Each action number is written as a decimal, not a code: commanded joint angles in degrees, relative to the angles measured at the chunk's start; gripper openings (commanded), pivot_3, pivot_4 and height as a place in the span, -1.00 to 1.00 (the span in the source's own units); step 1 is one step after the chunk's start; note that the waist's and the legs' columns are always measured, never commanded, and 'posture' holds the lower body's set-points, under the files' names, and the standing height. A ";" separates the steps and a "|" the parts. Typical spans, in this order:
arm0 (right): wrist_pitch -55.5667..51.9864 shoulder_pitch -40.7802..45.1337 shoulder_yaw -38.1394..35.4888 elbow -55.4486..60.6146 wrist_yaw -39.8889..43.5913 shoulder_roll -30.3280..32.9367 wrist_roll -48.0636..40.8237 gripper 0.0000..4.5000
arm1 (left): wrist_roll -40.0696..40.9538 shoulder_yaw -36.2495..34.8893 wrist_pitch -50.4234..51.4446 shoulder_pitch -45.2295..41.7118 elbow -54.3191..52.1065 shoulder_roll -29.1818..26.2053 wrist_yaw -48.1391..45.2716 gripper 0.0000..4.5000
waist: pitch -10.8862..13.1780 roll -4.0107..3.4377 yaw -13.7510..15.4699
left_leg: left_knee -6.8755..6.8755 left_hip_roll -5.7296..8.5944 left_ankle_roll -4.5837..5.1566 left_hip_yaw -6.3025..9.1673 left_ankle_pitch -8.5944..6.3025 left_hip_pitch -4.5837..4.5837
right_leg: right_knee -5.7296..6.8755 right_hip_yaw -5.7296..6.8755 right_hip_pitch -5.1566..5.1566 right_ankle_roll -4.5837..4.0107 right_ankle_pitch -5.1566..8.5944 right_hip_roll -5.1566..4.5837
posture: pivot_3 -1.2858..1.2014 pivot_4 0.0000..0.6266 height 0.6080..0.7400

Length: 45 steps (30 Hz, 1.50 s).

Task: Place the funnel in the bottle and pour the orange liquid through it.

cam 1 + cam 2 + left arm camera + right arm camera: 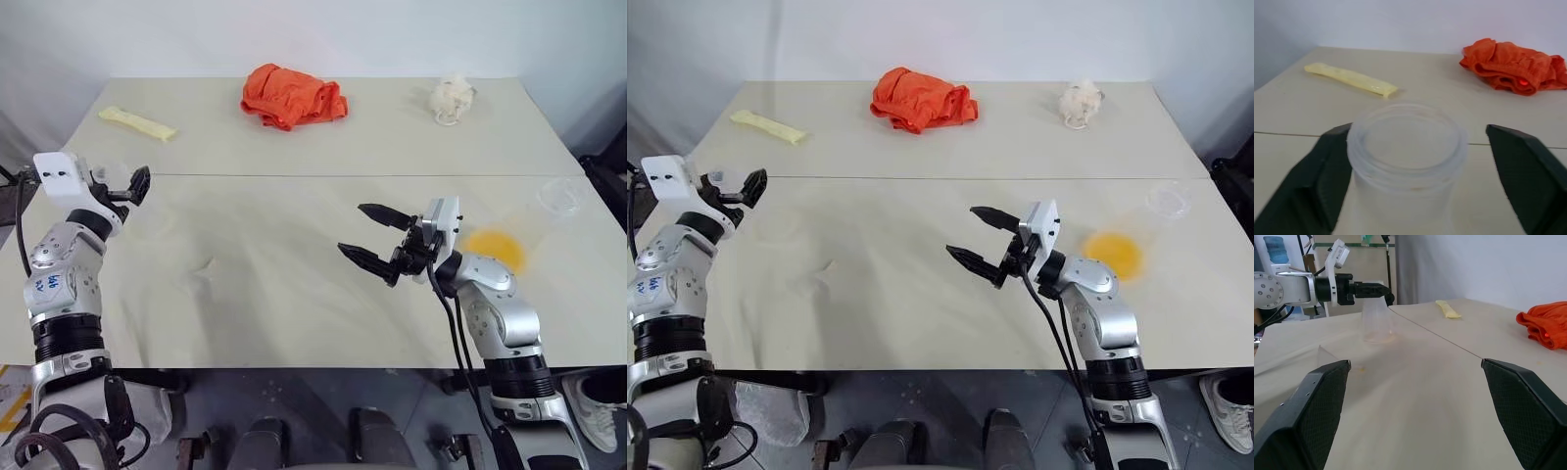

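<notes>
The bottle (1406,147), clear with a wide mouth, stands at the table's left side. My left gripper (1418,128) is open around its neck; one finger (1327,166) touches it and the other stands well apart. The right wrist view shows the bottle (1376,323) upright under that gripper. The funnel (203,264), a small clear cone, lies on the table between the two arms. The orange liquid (498,250) sits in a clear round-based vessel (561,196) at the right. My right gripper (377,235) hovers open and holds nothing, just left of the vessel.
An orange cloth (294,95) lies at the back middle of the table (294,323). A pale yellow strip (137,122) is at the back left and a white fluffy ball (451,98) at the back right. A seam (323,176) crosses the tabletop.
</notes>
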<state>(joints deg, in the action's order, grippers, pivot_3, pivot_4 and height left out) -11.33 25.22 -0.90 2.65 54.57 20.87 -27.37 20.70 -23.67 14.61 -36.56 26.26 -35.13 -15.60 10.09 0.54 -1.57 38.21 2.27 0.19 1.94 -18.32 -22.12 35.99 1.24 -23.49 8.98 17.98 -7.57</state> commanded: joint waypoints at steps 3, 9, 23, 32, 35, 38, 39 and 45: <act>0.11 -0.60 -0.53 2.86 -0.42 -0.07 -1.63 1.00 | -0.71 -1.06 -2.81 -0.31 -0.44 -1.32 -1.03 0.07 | 0.00 0.00 0.05 | 0.02 0.00 0.00 0.00 0.00 0.00 | 0.01 0.00 0.00 0.00 0.00 0.00 | 0.03 -0.52 1.00; 0.73 -1.22 -1.72 2.94 -1.24 0.68 -1.53 1.00 | 5.56 -2.07 -10.54 -0.55 -7.56 1.05 -11.80 0.05 | 0.01 0.01 0.05 | 0.04 -0.01 0.00 0.01 0.00 -0.03 | 0.00 0.01 0.00 0.01 -0.01 -0.02 | 0.03 -0.52 1.00; -0.81 -16.61 -13.62 12.60 -3.41 12.39 -3.57 1.00 | 5.23 25.11 1.20 -4.56 -17.66 13.36 -30.44 0.05 | 0.01 0.00 1.55 | 0.26 0.11 0.12 -0.13 -0.06 -0.07 | -0.05 -0.07 0.13 0.11 -0.06 0.06 | 0.03 -0.52 1.00; 0.87 -24.18 -13.83 17.83 -6.72 10.05 -3.45 1.00 | -2.76 29.46 -8.36 -6.10 -8.44 18.36 -32.90 0.05 | 0.01 0.01 1.74 | 0.40 0.11 0.14 -0.28 -0.06 -0.06 | -0.03 -0.19 0.11 0.12 -0.06 0.02 | 0.03 -0.52 1.00; 0.97 -25.51 -13.13 19.13 -7.79 8.77 -3.52 1.00 | -2.93 29.38 -8.10 -6.06 -8.16 18.71 -33.90 0.20 | 0.01 0.01 1.81 | 0.50 0.11 0.16 -0.28 -0.07 -0.07 | -0.03 -0.20 0.14 0.12 -0.07 0.02 | 0.03 -0.52 1.00; 0.88 -25.68 -12.65 19.57 -8.44 8.10 -3.44 1.00 | -2.59 29.31 -7.06 -5.74 -9.13 18.38 -35.51 0.64 | 0.01 0.01 1.74 | 0.54 0.08 0.17 -0.28 -0.08 -0.07 | -0.01 -0.20 0.16 0.12 -0.07 0.02 | 0.03 -0.52 1.00; 0.81 -25.52 -12.47 19.56 -8.53 7.99 -3.40 1.00 | -2.32 28.80 -6.17 -5.80 -9.66 18.27 -35.18 0.76 | 0.01 0.01 1.73 | 0.54 0.07 0.17 -0.28 -0.08 -0.07 | -0.01 -0.21 0.16 0.12 -0.07 0.03 | 0.03 -0.52 1.00; 0.90 -24.40 -11.43 19.08 -8.33 7.81 -3.75 1.00 | -1.41 26.10 -1.93 -6.93 -12.13 15.74 -35.09 0.99 | 0.01 0.01 1.61 | 0.55 0.04 0.17 -0.27 -0.08 -0.07 | 0.00 -0.22 0.15 0.12 -0.07 0.03 | 0.03 -0.52 1.00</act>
<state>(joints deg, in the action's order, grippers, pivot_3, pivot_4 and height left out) -11.29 0.22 -11.96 20.10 46.08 28.76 -29.85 18.01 4.27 11.80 -41.99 17.11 -18.37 -50.59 10.10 0.55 0.04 38.76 2.31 0.36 1.67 -18.40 -22.19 36.00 1.02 -23.34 9.10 17.92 -7.54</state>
